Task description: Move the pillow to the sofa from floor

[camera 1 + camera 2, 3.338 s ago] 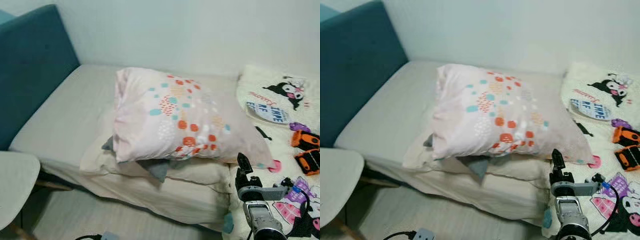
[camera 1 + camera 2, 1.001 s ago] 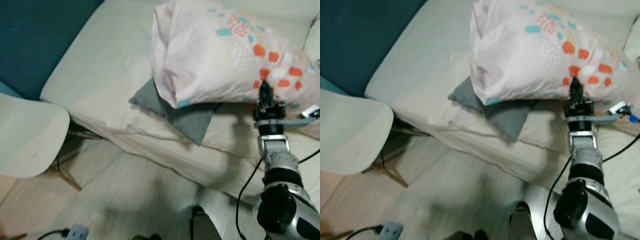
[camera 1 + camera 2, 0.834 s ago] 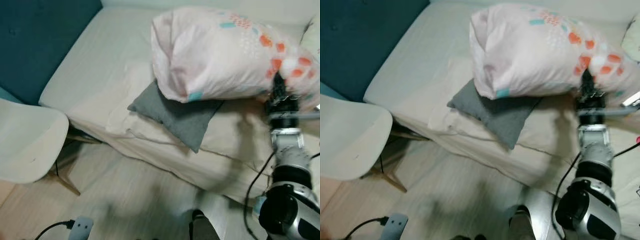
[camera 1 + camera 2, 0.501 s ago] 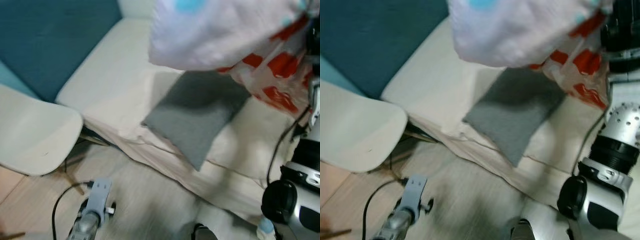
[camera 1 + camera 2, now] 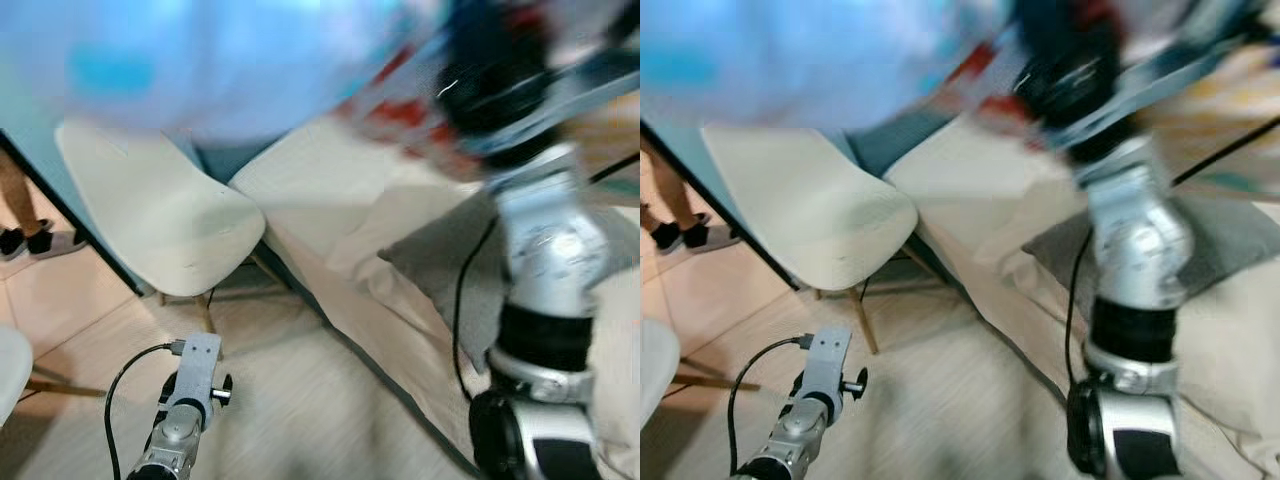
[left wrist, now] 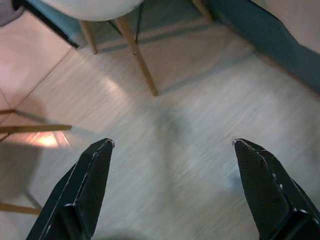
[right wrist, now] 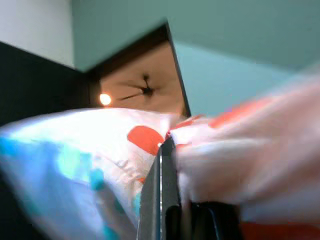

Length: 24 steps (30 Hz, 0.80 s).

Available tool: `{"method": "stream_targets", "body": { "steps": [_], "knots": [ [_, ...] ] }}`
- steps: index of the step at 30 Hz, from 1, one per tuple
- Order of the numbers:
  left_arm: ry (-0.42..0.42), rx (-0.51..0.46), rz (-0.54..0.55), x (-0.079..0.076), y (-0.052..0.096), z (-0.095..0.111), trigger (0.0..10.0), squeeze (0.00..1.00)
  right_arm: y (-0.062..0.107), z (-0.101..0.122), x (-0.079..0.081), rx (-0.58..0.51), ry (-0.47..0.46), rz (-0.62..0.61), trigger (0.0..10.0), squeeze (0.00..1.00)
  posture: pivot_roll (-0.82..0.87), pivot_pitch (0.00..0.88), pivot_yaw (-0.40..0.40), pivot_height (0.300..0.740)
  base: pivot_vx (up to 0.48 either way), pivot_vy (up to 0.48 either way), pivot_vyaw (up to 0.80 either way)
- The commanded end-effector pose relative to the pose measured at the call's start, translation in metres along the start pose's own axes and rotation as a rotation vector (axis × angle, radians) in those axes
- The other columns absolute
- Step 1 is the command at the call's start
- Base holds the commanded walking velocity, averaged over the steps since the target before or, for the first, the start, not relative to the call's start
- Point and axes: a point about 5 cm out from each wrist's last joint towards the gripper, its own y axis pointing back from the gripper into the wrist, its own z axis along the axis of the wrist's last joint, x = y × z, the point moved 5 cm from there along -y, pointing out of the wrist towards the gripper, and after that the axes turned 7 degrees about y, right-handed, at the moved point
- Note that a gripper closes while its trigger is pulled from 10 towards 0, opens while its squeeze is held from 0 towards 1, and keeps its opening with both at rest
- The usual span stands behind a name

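The right gripper point(image 7: 162, 150) pinches the spotted pillow point(image 5: 200, 60) high above the sofa point(image 5: 330, 200). The left gripper point(image 6: 172, 145) hangs open over the floor point(image 6: 165, 165). Such a thin pinch of fabric could slip mid-swing, dropping the pillow

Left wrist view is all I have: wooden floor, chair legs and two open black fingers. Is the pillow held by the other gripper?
Observer: Yes. The right wrist view shows the right gripper shut on a fold of the pillow.
Operator: Is the pillow high or low?
Observer: High. In the head views it is a blur across the top, above the white chair and the sofa.
Operator: Does anything lie on the sofa?
Observer: A grey cushion lies on the seat, behind the raised right arm.
Operator: Is somebody near?
Observer: A person's feet stand on the floor at the robot's left, beyond the chair.
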Motion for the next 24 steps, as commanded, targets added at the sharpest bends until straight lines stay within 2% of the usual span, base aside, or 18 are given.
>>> {"method": "stream_targets", "body": {
  "steps": [1,2,5,6,8,11,13,15,17,19,20,21,24],
  "knots": [
    [0.019,-0.007,0.028,0.01,0.001,-0.001,10.0,0.0,-0.004,-0.007,0.012,-0.006,-0.011,0.034,0.0,0.0,-0.18,0.081,0.081,0.74,0.0,0.0,0.77],
    [0.019,-0.007,0.028,0.01,0.001,-0.001,10.0,0.0,-0.004,-0.007,0.012,-0.006,-0.011,0.034,0.0,0.0,-0.18,0.081,0.081,0.74,0.0,0.0,0.77],
    [0.016,-0.037,0.021,0.009,0.002,0.003,10.0,0.0,0.011,-0.046,0.017,0.07,-0.109,-0.016,0.0,0.0,-0.18,0.072,0.076,0.74,0.0,0.0,0.77],
    [0.016,-0.037,0.021,0.009,0.002,0.003,10.0,0.0,0.011,-0.046,0.017,0.07,-0.109,-0.016,0.0,0.0,-0.18,0.072,0.076,0.74,0.0,0.0,0.77],
    [0.018,-0.049,0.014,0.006,0.002,0.004,10.0,0.0,0.023,-0.066,0.016,0.115,-0.154,-0.061,0.0,0.0,-0.18,0.07,0.074,0.74,0.0,0.0,0.77],
    [0.027,-0.05,0.004,0.004,0.003,0.004,10.0,0.0,0.03,-0.077,0.016,0.141,-0.179,-0.085,0.0,0.0,-0.18,0.071,0.071,0.74,0.0,0.0,0.77],
    [0.038,-0.044,-0.011,0.0,0.004,0.001,10.0,0.0,0.036,-0.089,0.018,0.182,-0.184,-0.098,0.0,0.0,-0.18,0.07,0.07,0.74,0.0,0.0,0.77],
    [0.038,-0.044,-0.011,0.0,0.004,0.001,10.0,0.0,0.036,-0.089,0.018,0.182,-0.184,-0.098,0.0,0.0,-0.18,0.07,0.07,0.74,0.0,0.0,0.77],
    [0.029,-0.029,-0.025,-0.003,0.005,-0.003,10.0,0.0,0.043,-0.104,0.018,0.231,-0.192,-0.122,0.0,0.0,-0.18,0.067,0.069,0.74,0.15,0.0,0.77],
    [0.029,-0.029,-0.025,-0.003,0.005,-0.003,10.0,0.0,0.043,-0.104,0.018,0.231,-0.192,-0.122,0.0,0.0,-0.18,0.067,0.069,0.74,0.3,0.0,0.76],
    [0.022,-0.016,-0.027,-0.004,0.006,-0.008,10.0,0.0,0.054,-0.133,0.023,0.373,-0.137,-0.127,0.0,0.0,-0.18,0.064,0.072,0.74,0.48,0.0,0.0],
    [0.02,-0.008,-0.025,-0.004,0.007,-0.01,10.0,0.0,0.058,-0.143,0.026,0.415,-0.123,-0.123,0.0,0.0,-0.18,0.063,0.073,0.74,0.48,0.0,0.0],
    [0.017,0.005,-0.018,-0.001,0.008,-0.014,10.0,0.0,0.063,-0.152,0.029,0.448,-0.12,-0.133,0.0,0.0,-0.18,0.061,0.073,0.74,0.48,0.0,0.0]
  ]
}}
